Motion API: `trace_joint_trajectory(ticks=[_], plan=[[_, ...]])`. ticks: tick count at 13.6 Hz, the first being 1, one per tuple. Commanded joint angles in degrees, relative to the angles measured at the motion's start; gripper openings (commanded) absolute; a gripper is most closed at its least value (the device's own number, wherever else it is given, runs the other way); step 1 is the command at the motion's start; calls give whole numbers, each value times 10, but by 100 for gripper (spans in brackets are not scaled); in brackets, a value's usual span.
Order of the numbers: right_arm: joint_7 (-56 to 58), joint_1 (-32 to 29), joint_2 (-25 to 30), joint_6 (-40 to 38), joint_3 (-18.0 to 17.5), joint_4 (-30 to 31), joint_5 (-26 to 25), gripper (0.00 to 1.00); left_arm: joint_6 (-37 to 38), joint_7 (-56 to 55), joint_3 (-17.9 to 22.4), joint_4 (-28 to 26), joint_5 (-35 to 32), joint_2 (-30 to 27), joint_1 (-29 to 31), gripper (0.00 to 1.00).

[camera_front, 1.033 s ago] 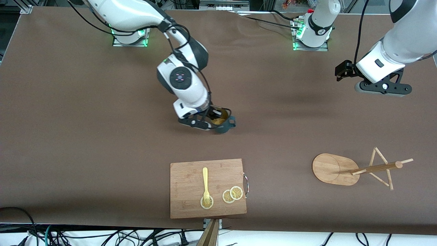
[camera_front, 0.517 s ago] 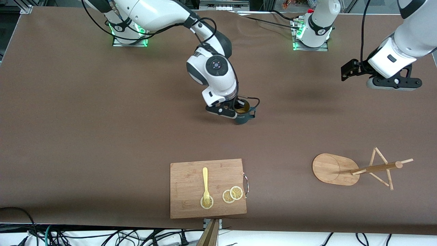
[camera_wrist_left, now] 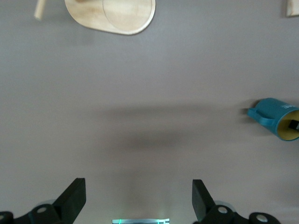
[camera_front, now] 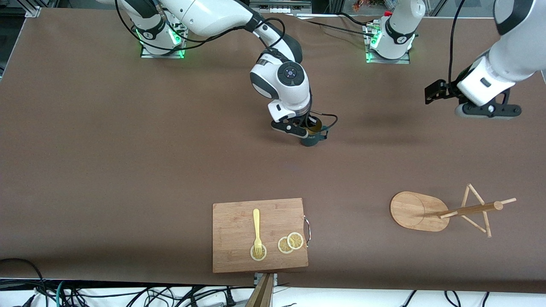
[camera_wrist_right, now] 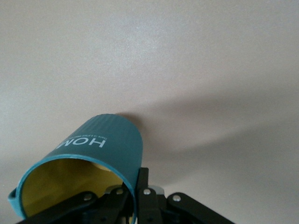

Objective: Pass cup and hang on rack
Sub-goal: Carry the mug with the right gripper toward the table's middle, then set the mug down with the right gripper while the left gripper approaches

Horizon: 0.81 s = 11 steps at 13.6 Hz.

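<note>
My right gripper [camera_front: 308,133] is shut on the rim of the dark teal cup [camera_front: 312,137], one finger inside and one outside, holding it over the middle of the table. In the right wrist view the cup [camera_wrist_right: 100,149] shows its yellowish inside beside my right gripper [camera_wrist_right: 135,196]. The cup also shows in the left wrist view [camera_wrist_left: 275,116]. My left gripper [camera_front: 482,110] is open and empty, up over the table at the left arm's end; its fingers [camera_wrist_left: 74,198] stand wide apart. The bamboo rack [camera_front: 465,209] stands upright on its base, nearer the front camera.
A wooden cutting board [camera_front: 239,251] with a yellow fork [camera_front: 257,230] and lemon slices [camera_front: 291,243] lies near the front edge. The rack's oval base [camera_wrist_left: 112,16] shows in the left wrist view. Cables run along the table's front edge.
My right gripper has carried the cup toward the left arm's end and away from the front camera. My left gripper has shifted slightly.
</note>
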<state>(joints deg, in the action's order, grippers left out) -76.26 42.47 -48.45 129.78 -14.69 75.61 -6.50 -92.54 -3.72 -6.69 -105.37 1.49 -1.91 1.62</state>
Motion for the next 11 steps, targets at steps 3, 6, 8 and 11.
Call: trace_joint_trajectory(ticks=[3, 6, 8, 11], plan=[[-11, 15, -18, -9, 5, -23, -4, 1, 10, 29, 1, 4, 2, 1, 30, 100], [1, 28, -20, -10, 6, -23, -26, 100, -44, 120, 1, -44, 11, -4, 65, 100], [1, 22, -14, -15, 7, -24, -30, 100, -98, 200, 0, -99, 45, -19, 93, 100], [8, 9, -12, -122, 8, -99, -29, 100, -153, 392, 0, -160, 128, -17, 136, 100]])
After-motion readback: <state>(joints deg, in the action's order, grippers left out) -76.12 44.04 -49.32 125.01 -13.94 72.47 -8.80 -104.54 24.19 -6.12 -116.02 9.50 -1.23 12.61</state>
